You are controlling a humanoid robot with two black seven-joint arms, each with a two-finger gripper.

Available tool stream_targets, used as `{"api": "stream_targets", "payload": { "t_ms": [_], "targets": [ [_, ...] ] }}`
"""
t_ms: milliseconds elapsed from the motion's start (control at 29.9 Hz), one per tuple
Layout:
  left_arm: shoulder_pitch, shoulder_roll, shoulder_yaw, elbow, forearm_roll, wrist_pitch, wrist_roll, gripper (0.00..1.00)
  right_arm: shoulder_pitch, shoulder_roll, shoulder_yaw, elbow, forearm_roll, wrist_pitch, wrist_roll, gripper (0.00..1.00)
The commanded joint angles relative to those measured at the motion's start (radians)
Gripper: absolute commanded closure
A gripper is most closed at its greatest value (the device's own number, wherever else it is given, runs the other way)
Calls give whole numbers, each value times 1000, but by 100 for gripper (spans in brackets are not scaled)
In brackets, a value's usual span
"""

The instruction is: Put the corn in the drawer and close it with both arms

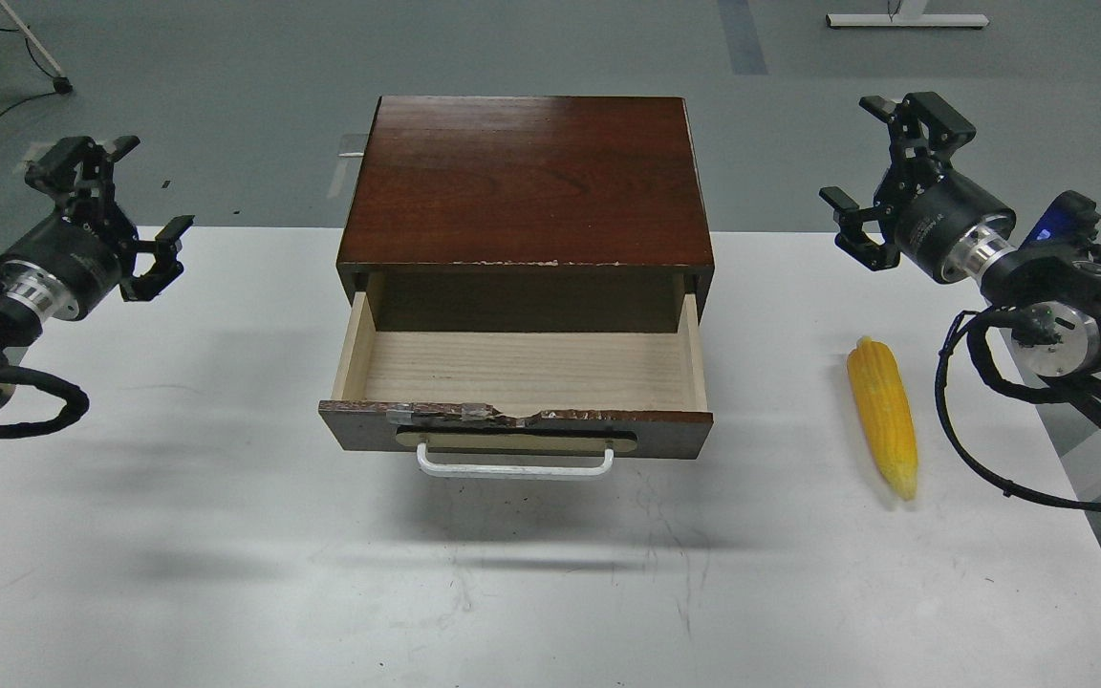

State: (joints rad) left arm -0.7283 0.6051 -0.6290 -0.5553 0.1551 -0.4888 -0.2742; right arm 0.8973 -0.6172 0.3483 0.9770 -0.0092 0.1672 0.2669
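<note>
The drawer [522, 368] is pulled out of the dark wood cabinet [527, 182]; its pale tray is empty, and the white bar handle [515, 466] faces me. To the right of the drawer, the yellow corn [883, 416] lies lengthwise on the white table, tip toward me. My left gripper [135, 191] hovers open above the table's far left edge, well away from the drawer. High at the far right, my right gripper [864, 153] is open too, above and behind the corn, holding nothing.
The white table [226, 535] stretches wide in front of the drawer. Black cables [981, 449] loop from my right arm near the corn. Beyond the table lie grey floor, a wheeled stand leg [34, 57] and a white desk base [904, 17].
</note>
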Motion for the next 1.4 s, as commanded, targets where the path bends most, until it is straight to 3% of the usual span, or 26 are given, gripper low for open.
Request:
{"api": "stream_targets", "payload": {
  "t_ms": [0, 535, 702, 802, 903, 936, 1103, 1203, 1370],
  "targets": [
    [0, 1, 0, -2, 1, 0, -5, 2, -3, -1, -2, 0, 0, 3, -2, 0],
    [1, 15, 2, -6, 12, 0, 3, 2, 0, -3, -3, 2, 0, 3, -6, 0],
    [-3, 8, 3, -8, 14, 0, 12, 2, 11, -1, -9, 3, 0, 3, -44, 0],
    [-3, 2, 3, -12, 15, 0, 64, 2, 15, 1, -17, 2, 1, 0, -90, 0],
    [-3, 5, 3, -69, 14, 0, 166, 2, 17, 2, -22, 2, 0, 0, -98, 0],
    [-3, 7, 3, -87, 14, 0, 176, 2, 17, 2, -20, 2, 1, 0, -98, 0],
    [-2, 2, 3, -213, 12, 16, 181, 2, 40, 4, -23, -1, 1, -1, -97, 0],
    [-10, -22, 2, -216, 11, 74, 181, 2, 43, 4, -23, 0, 2, -1, -98, 0],
    [-19, -36, 3, -216, 12, 79, 184, 2, 43, -3, -23, 0, 2, -1, -98, 0]
  ]
}}
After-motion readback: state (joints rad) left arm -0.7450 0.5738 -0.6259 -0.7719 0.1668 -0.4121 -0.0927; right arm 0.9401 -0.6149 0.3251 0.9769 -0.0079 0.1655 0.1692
